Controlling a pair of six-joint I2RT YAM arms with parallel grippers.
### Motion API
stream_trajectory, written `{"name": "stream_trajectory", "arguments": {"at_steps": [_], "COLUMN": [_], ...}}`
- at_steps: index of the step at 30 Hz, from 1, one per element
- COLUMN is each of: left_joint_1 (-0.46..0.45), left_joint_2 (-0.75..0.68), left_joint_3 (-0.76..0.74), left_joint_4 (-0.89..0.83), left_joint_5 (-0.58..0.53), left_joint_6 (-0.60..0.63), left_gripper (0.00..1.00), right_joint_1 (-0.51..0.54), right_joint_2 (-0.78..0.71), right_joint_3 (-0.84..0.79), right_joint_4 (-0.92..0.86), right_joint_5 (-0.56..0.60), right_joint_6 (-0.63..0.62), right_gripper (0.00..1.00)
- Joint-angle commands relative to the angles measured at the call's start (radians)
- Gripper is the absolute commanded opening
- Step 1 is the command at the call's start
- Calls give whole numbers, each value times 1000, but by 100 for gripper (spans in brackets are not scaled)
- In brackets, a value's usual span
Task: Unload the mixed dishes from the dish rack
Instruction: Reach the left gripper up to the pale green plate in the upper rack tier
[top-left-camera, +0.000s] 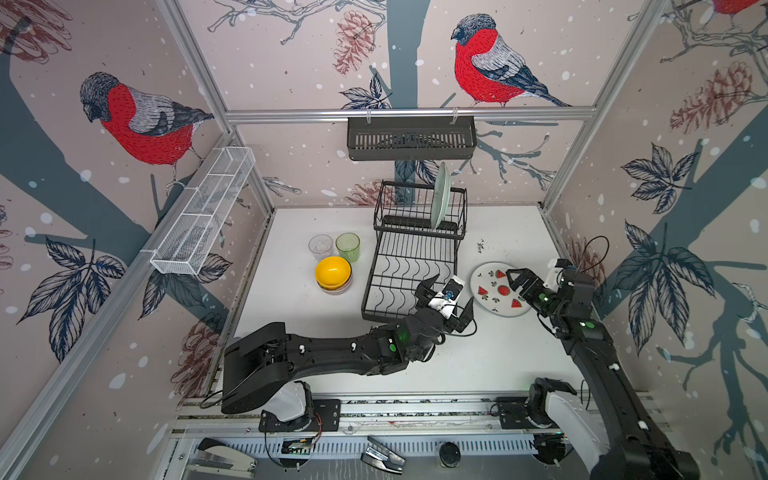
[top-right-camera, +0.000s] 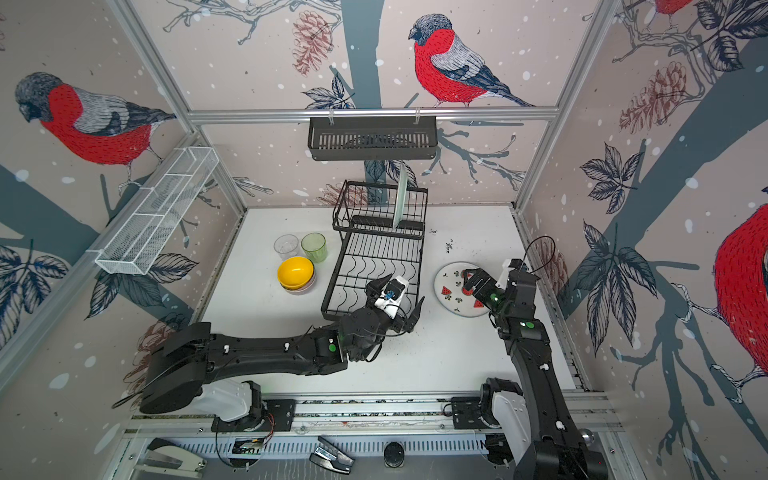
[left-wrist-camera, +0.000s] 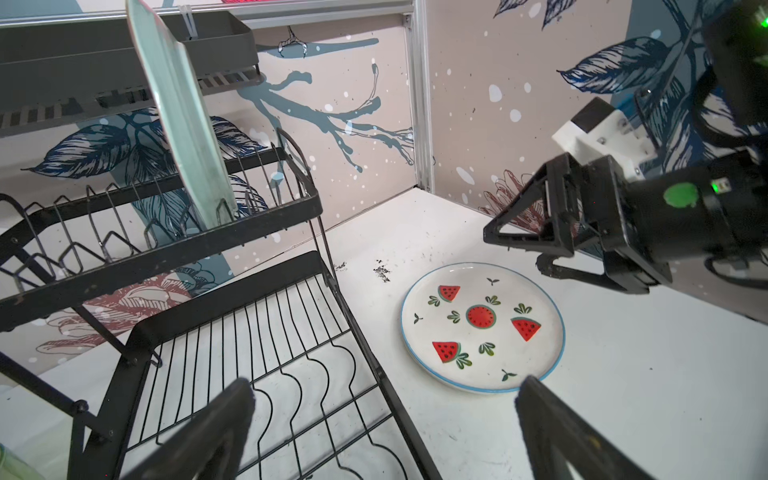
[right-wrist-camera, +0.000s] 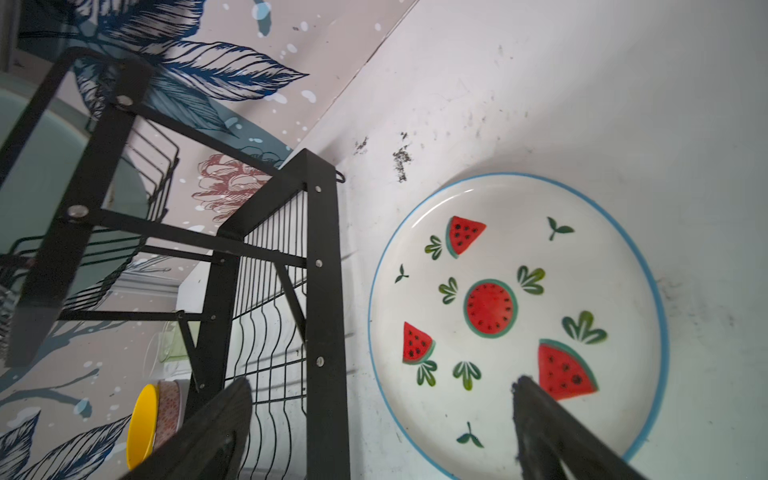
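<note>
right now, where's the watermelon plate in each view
Top view: watermelon plate flat on the table, right of the dish rack, partly covered by the right gripper.
Top view: same place, right of the rack.
Left wrist: in clear view, between the rack and the right gripper.
Right wrist: large, close, beside the rack's post.
Shared landmark: the dish rack's side nearest the plate.

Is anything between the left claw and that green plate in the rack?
Nothing visible blocks it. Between the open left gripper and the mint plate lie only the dish rack's bare tray and basket rail.
</note>
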Motion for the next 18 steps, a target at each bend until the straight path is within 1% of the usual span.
{"name": "stream_trajectory", "arguments": {"at_steps": [1,5,10,14,16,18], "left_joint_1": [14,52,140,196,221,253], "left_joint_2": [-8,-8,10,4,10,24], "left_joint_3": [45,119,280,330,361,410], "left_joint_4": [-19,-67,-241,-274,-298,-350], "left_joint_5": [26,29,24,29,35,74], "left_joint_6": [-39,-43,-119,-128,-135,-162], "left_gripper": [98,98,98,98,98,98], "right_joint_1": [12,22,22,24,24,24], "right_joint_2": [-27,-66,-111,-124,-117,-106], "right_joint_3": [-7,-17,-32,-51,-60,-62], "right_joint_4": [52,44,42,68,82,82], "right_joint_5": [-21,-35,-31,-40,-57,-65], "right_joint_6": [-1,-16,-27,-33,-34,-37], "right_gripper": [97,97,98,100,100,99]}}
